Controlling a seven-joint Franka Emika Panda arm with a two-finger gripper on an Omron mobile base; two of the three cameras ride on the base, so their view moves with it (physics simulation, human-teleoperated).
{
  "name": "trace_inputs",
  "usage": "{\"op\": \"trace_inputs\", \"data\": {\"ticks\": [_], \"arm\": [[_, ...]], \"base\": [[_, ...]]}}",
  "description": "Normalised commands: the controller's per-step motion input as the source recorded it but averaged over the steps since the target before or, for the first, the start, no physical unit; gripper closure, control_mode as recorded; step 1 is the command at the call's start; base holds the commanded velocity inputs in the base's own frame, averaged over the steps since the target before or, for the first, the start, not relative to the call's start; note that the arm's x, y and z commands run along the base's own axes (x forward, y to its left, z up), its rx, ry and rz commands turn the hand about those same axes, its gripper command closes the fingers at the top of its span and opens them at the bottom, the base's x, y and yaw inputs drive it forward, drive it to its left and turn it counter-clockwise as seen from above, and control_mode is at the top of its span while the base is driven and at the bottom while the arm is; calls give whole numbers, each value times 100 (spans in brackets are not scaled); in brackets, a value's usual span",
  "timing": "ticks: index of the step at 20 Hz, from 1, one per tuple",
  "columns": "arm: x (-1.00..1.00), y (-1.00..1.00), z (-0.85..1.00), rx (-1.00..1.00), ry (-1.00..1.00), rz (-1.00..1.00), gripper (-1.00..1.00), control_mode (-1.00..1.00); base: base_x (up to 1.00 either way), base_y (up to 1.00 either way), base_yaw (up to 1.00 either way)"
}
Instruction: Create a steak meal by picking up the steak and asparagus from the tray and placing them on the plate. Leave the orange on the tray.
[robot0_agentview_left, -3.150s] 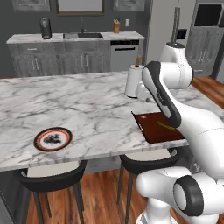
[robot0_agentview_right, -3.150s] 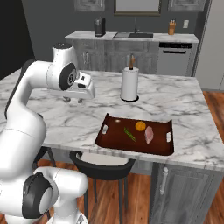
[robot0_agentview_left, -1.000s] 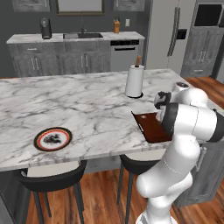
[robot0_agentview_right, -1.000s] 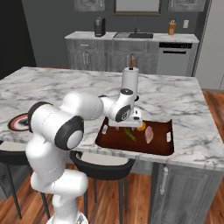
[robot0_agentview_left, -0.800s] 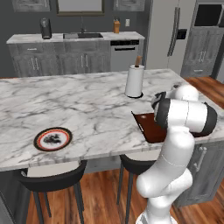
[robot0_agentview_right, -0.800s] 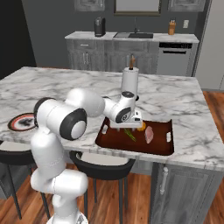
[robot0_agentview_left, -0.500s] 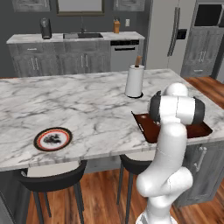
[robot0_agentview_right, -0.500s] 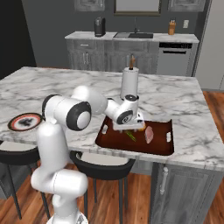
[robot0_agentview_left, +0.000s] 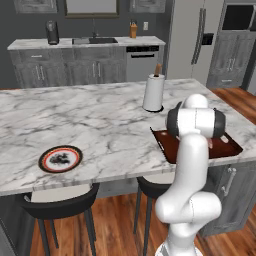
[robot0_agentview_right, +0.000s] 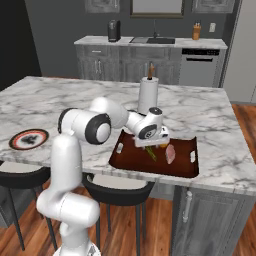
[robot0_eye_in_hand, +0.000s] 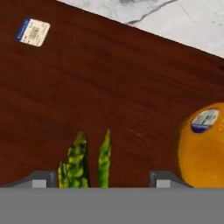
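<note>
Asparagus (robot0_eye_in_hand: 85, 162) lies on the dark reddish tray (robot0_eye_in_hand: 87, 87), its green tips rising between the two fingertips of the gripper (robot0_eye_in_hand: 100, 180), which straddles the stalks with its jaws apart on either side, not yet clamped, so a squeeze would catch them across their width. Just beside sits the orange (robot0_eye_in_hand: 204, 146), clear of the grasp as it should be. Near it, the steak (robot0_agentview_right: 170, 153) waits on the tray, while the plate (robot0_agentview_right: 29, 139) stands well apart across the counter
</note>
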Motion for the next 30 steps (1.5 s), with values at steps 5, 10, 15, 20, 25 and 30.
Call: {"op": "trace_inputs", "data": {"ticks": [5, 10, 15, 20, 25, 30], "arm": [[1, 6, -70, -2, 0, 3, 100, -100], [-39, 10, -47, 0, 0, 2, 100, -100], [-62, 14, -12, 0, 0, 4, 100, -100], [-50, 39, 41, 0, 0, 0, 100, -100], [-27, 56, 84, 0, 0, 0, 100, -100], [-26, 58, 94, 0, 0, 5, 100, -100]], "base": [[0, 0, 0], [0, 0, 0], [0, 0, 0], [0, 0, 0], [0, 0, 0], [0, 0, 0]]}}
